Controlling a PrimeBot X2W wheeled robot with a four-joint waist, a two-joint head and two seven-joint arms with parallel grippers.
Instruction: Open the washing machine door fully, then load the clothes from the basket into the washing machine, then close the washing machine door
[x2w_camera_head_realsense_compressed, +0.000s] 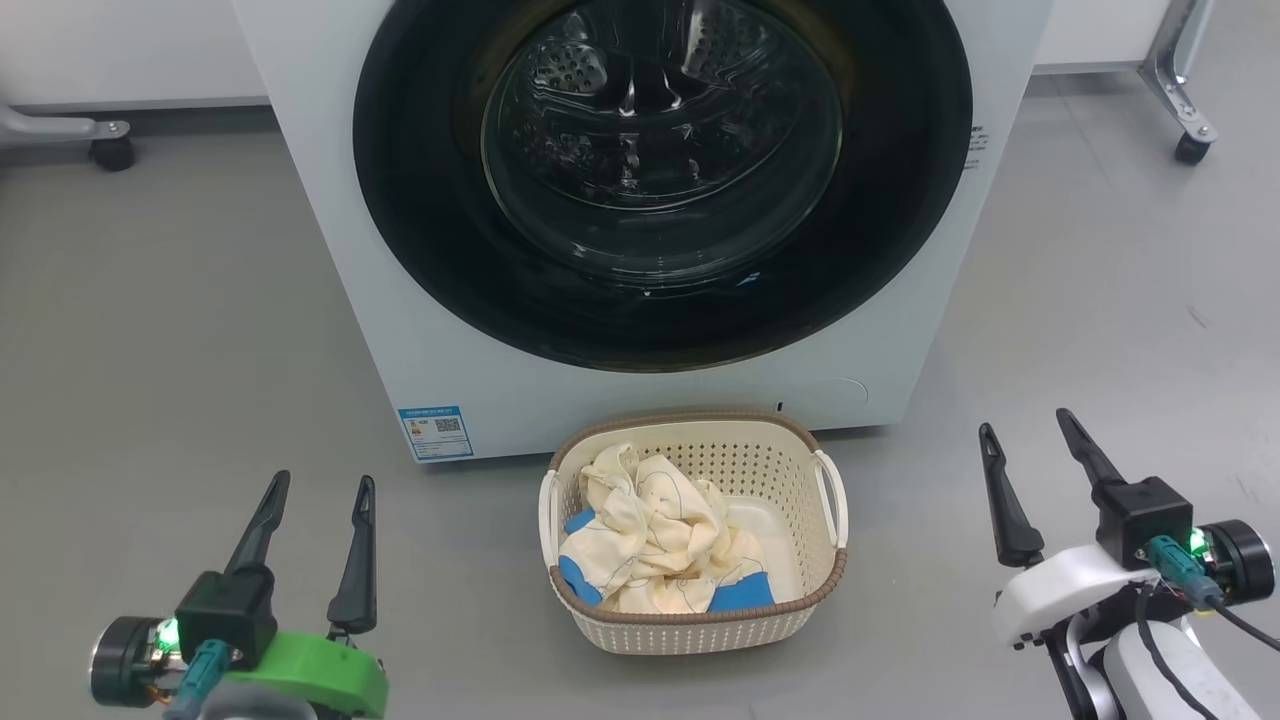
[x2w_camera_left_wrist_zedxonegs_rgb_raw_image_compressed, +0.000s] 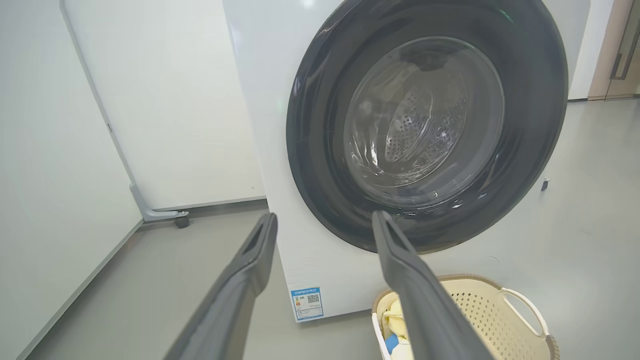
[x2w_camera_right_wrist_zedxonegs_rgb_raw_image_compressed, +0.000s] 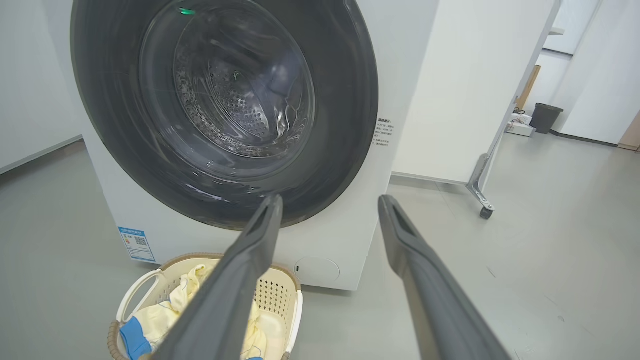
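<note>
The white washing machine (x2w_camera_head_realsense_compressed: 420, 330) stands ahead with its round black-rimmed door (x2w_camera_head_realsense_compressed: 660, 180) closed flat against its front; the steel drum shows through the glass (x2w_camera_left_wrist_zedxonegs_rgb_raw_image_compressed: 420, 115). On the floor in front sits the cream basket (x2w_camera_head_realsense_compressed: 770, 455), holding crumpled cream-yellow clothes (x2w_camera_head_realsense_compressed: 650, 530) with blue patches. My left gripper (x2w_camera_head_realsense_compressed: 320, 485) hovers open at the lower left, well left of the basket. At the lower right my right gripper (x2w_camera_head_realsense_compressed: 1028, 425) is open too, right of the basket. Neither holds anything. In the wrist views the door (x2w_camera_right_wrist_zedxonegs_rgb_raw_image_compressed: 225, 110) lies beyond the open left gripper (x2w_camera_left_wrist_zedxonegs_rgb_raw_image_compressed: 322, 217) and right gripper (x2w_camera_right_wrist_zedxonegs_rgb_raw_image_compressed: 330, 200).
Grey floor surrounds the machine. White partition panels on castor feet (x2w_camera_head_realsense_compressed: 1190, 145) stand behind it on both sides (x2w_camera_head_realsense_compressed: 110, 150). A blue label (x2w_camera_head_realsense_compressed: 435, 432) is low on the machine's front. A dark bin (x2w_camera_right_wrist_zedxonegs_rgb_raw_image_compressed: 545, 117) stands far off to the right.
</note>
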